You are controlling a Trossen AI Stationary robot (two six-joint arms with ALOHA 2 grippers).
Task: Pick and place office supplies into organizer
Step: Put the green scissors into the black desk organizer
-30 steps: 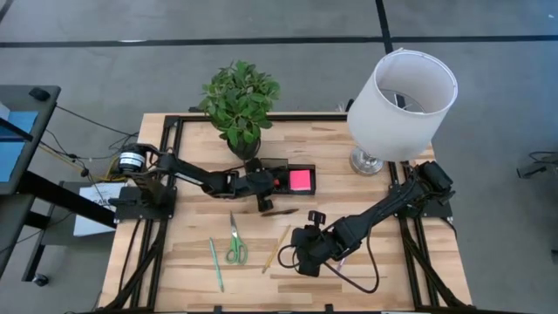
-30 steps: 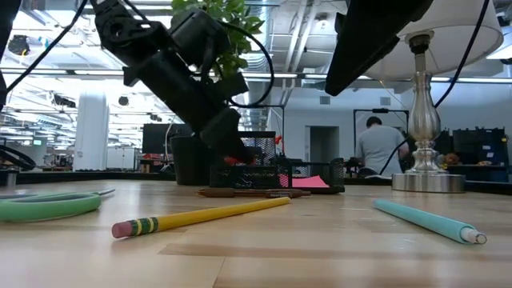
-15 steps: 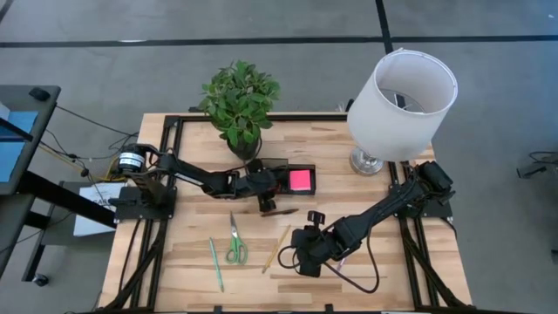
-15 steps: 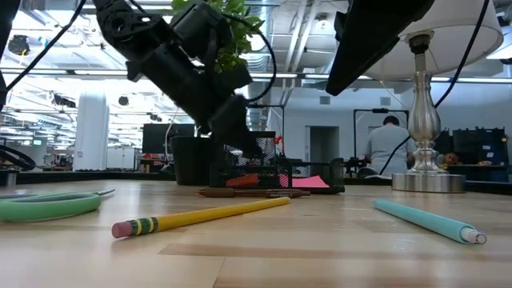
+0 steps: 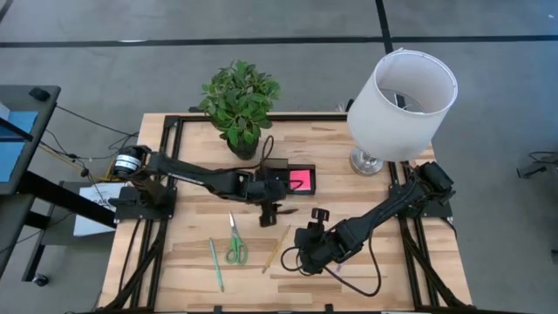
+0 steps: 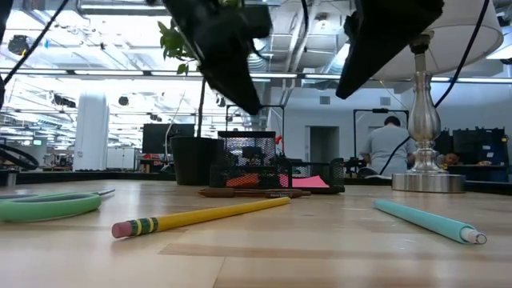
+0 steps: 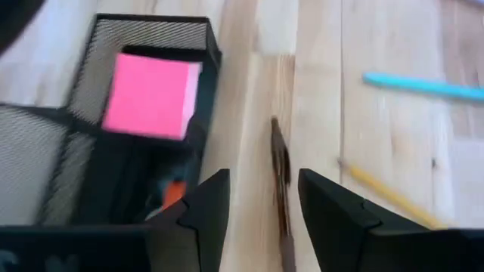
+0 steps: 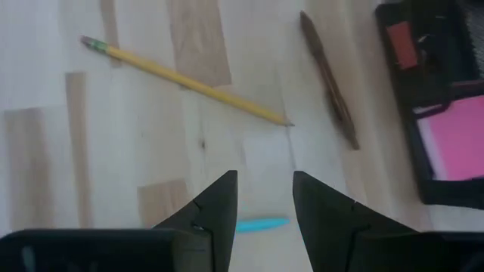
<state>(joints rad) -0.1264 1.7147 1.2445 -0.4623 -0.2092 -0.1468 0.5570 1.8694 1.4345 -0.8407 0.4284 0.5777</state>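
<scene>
My left pincer [image 7: 263, 219] hangs open over the dark pen [image 7: 280, 170] beside the organizer [image 7: 91, 143]; rising away from the organizer, I am well clear of the pen.

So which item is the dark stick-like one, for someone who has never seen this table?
Start at the black mesh organizer holding the pink sticky-note pad, in front of the potted plant. On the bare wood just beside it, toward the table's front edge, lies a thin dark brown pen. Unlike the yellow pencil and the teal pen farther out, it is dull brown and lies along the organizer's side.
</scene>
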